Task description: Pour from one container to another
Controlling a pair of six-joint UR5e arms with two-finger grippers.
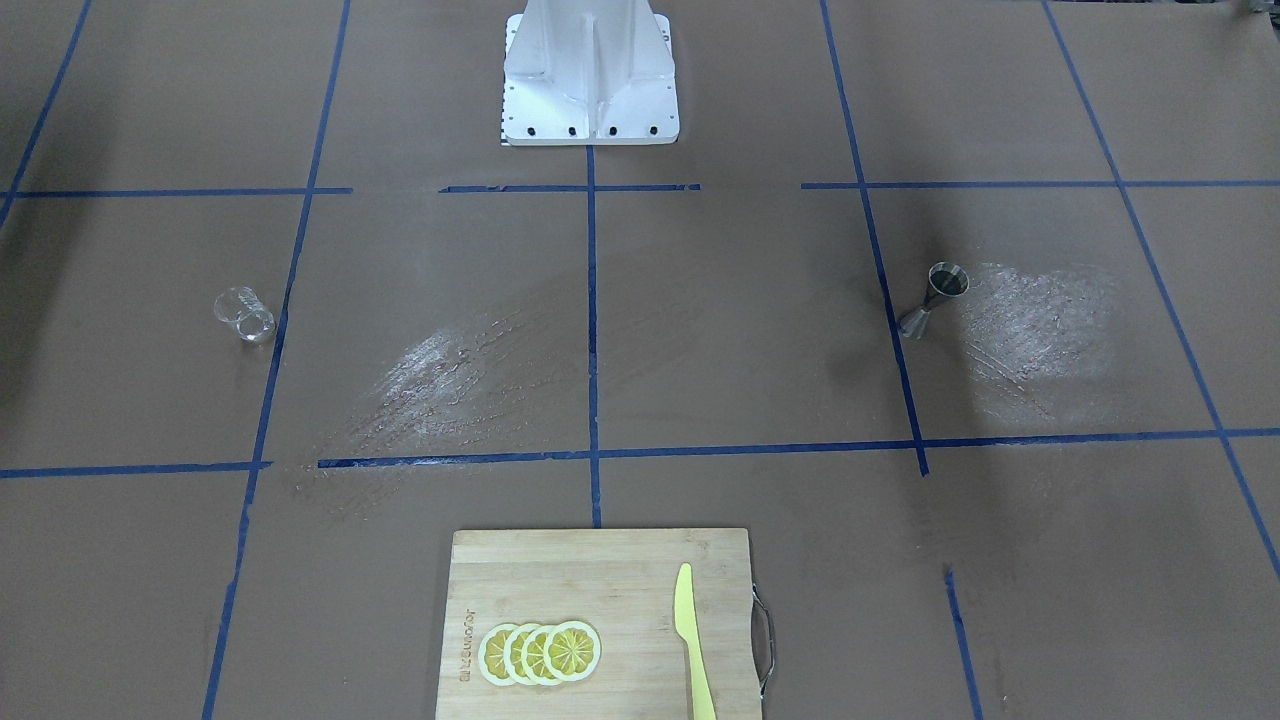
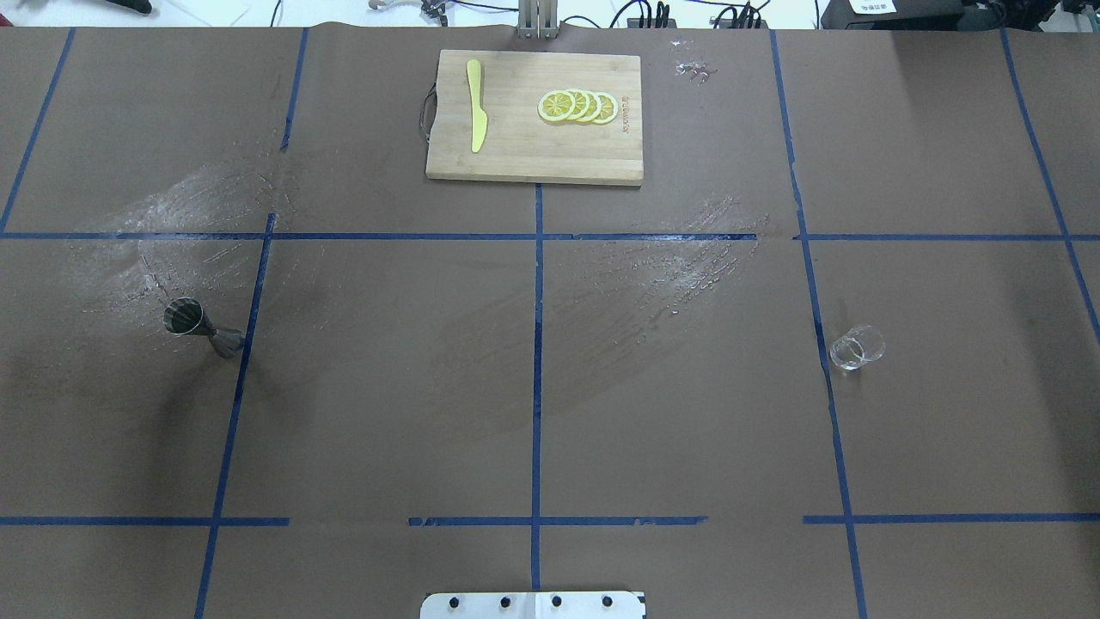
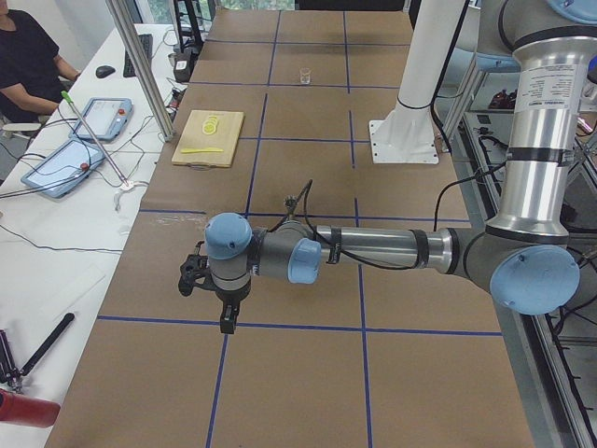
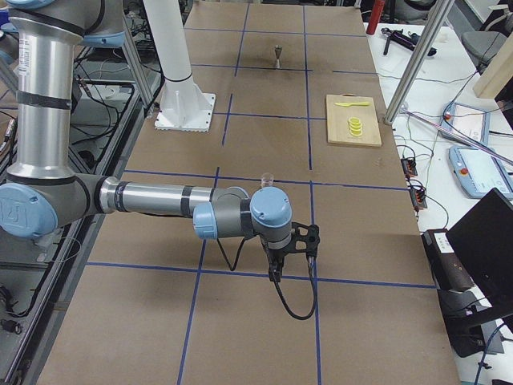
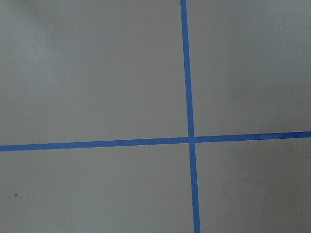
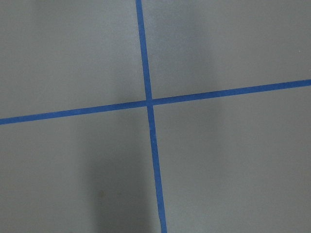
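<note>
Glass [image 2: 857,348] and jigger [image 2: 202,322] stand upright, well apart on the table [image 2: 387,387], neither held. The right tool [image 4: 309,239] should probably grip the glass mid-wall and keep it level. That tool is open, and so is the left one.

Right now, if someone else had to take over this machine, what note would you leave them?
Left claw: hangs free, nothing seen in it; wide open.
Right claw: the same, wide open.
Glass: upright on the robot's right side, far from both claws. Whether it holds anything, I cannot tell.
Jigger: upright on the robot's left side, far from the glass.
Done: nothing yet.
Left: grasp the glass, bring it over the jigger, and pour.
</note>
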